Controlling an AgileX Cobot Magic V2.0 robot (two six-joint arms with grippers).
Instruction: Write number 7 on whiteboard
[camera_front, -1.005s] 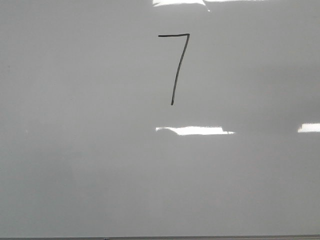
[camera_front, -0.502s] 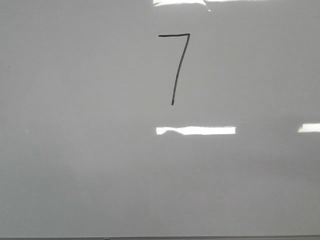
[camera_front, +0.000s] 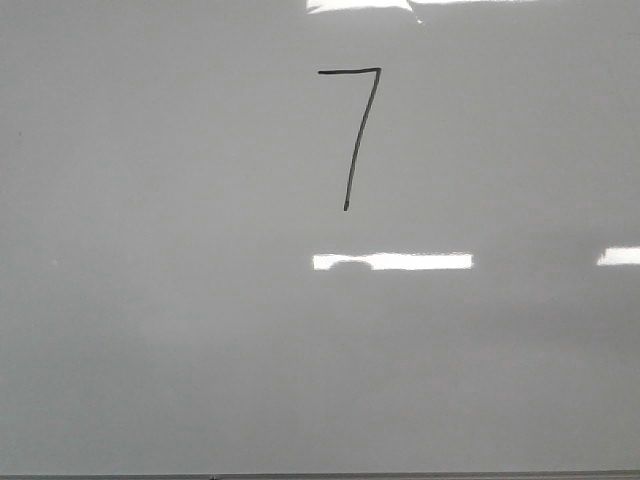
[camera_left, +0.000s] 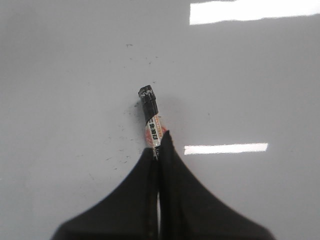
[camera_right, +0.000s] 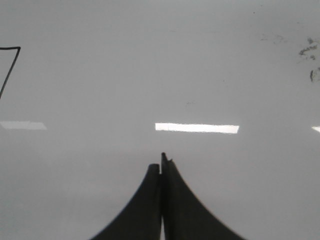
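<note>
A black hand-drawn number 7 (camera_front: 352, 130) stands on the whiteboard (camera_front: 150, 300) in the upper middle of the front view. Part of it also shows at the edge of the right wrist view (camera_right: 9, 65). No gripper shows in the front view. In the left wrist view my left gripper (camera_left: 159, 145) is shut on a marker (camera_left: 151, 119) with a black cap end and a white and red label; the marker sticks out past the fingertips over the board. In the right wrist view my right gripper (camera_right: 161, 164) is shut and empty above the board.
Bright rectangular light reflections lie on the board (camera_front: 392, 261), (camera_front: 620, 256). A thin dark bottom edge (camera_front: 320, 476) runs along the board. Faint ink specks (camera_left: 122, 135) and smudges (camera_right: 309, 55) mark the surface.
The 7 has not changed. The shape of the light reflection below it has shifted slightly.
</note>
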